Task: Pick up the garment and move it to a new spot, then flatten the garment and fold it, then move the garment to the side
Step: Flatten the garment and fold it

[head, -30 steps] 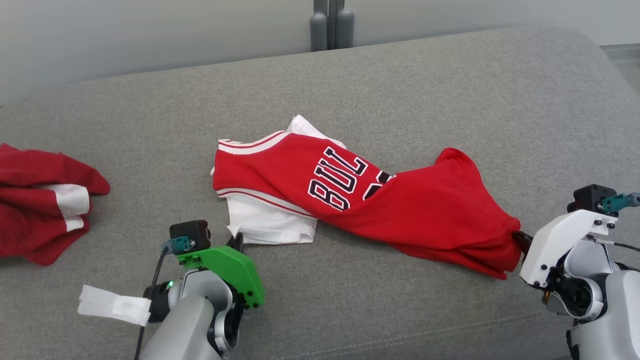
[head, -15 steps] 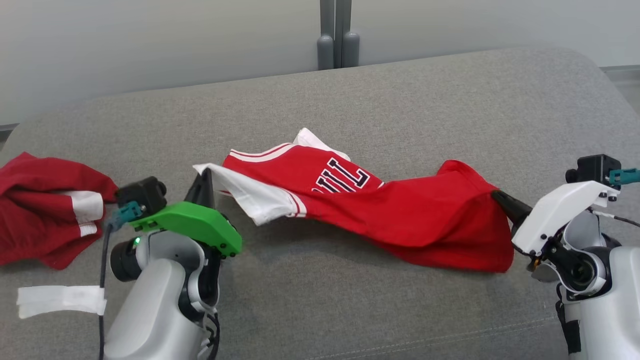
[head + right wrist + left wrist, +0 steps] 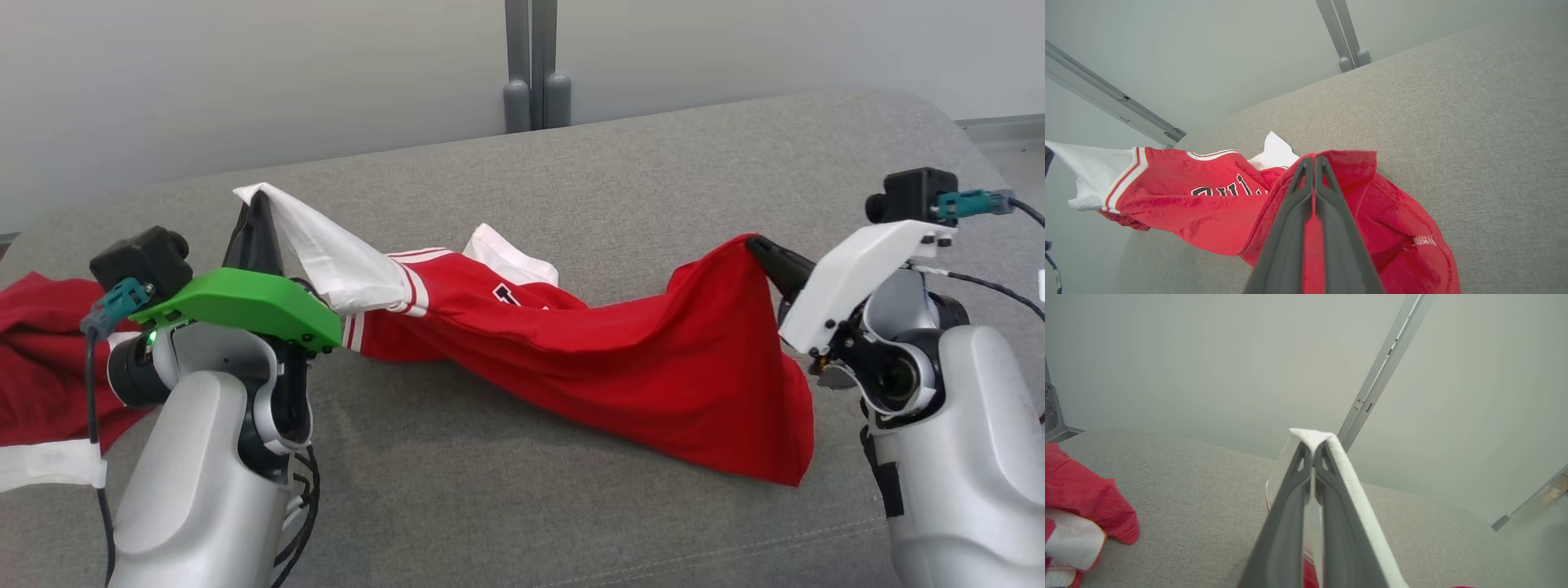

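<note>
The garment is a red jersey with white sleeves, striped trim and dark lettering, stretched between my two grippers above the grey cushion. My left gripper is shut on a white sleeve corner, raised at the left. At the right, my right gripper is shut on a red edge of the same garment, fingertips buried in cloth. The middle sags and part still touches the cushion.
A second red and white garment lies crumpled at the cushion's left end, also in the left wrist view. A grey post stands behind the cushion against a pale wall. Open cushion surface lies in front and behind.
Both grippers have risen with the garment, the left going up and leftward with the white sleeve, the right lifting the red edge. The jersey has come mostly off the cushion. The head camera has tilted.
</note>
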Robot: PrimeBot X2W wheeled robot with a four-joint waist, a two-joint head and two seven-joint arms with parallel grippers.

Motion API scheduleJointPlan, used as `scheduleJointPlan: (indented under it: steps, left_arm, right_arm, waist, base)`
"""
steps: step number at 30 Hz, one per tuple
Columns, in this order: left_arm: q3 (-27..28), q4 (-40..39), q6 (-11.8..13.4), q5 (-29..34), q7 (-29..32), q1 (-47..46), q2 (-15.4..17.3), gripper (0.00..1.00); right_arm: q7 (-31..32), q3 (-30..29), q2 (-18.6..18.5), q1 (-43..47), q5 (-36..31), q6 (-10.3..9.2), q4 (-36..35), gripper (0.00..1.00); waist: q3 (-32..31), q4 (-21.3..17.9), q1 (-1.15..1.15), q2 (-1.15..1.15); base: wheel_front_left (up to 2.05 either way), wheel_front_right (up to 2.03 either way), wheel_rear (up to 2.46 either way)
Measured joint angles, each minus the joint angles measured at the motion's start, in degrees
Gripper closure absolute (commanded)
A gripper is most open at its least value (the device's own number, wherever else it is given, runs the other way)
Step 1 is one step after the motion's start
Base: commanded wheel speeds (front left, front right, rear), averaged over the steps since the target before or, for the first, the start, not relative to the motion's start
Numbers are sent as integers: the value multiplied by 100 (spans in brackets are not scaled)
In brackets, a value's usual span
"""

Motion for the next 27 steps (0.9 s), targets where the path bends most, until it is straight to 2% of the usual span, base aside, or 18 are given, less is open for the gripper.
scheduleJointPlan:
  steps: [5,9,16,21,23,27]
  left_arm:
    - [71,164,3,-96,1,-83,2,100]
    - [79,634,-167,-108,26,-389,111,100]
    - [45,1115,-497,89,10,-1640,465,100]
    - [-141,1170,-849,369,164,-2761,828,100]
    - [-432,1190,-1053,756,304,-3294,1101,100]
    - [-490,1147,-1241,849,421,-4323,1118,100]
  right_arm:
    - [153,575,7,-179,-132,0,152,100]
    - [94,985,-43,-539,-180,0,400,100]
    - [-413,1663,-264,-1831,-330,0,982,100]
    - [-888,1749,-277,-2955,-414,0,1500,100]
    - [-1129,1666,-278,-3395,-510,0,1709,100]
    - [-1659,1356,-229,-4291,-708,0,2120,100]
  waist:
    - [141,-58,0,0]
    - [350,-92,0,0]
    - [899,-160,0,0]
    - [1458,-224,0,0]
    - [1704,-246,1,0]
    - [2201,-279,1,0]
  base:
    - [0,0,0]
    - [0,0,0]
    - [0,0,0]
    - [0,0,0]
    - [0,0,0]
    - [0,0,0]
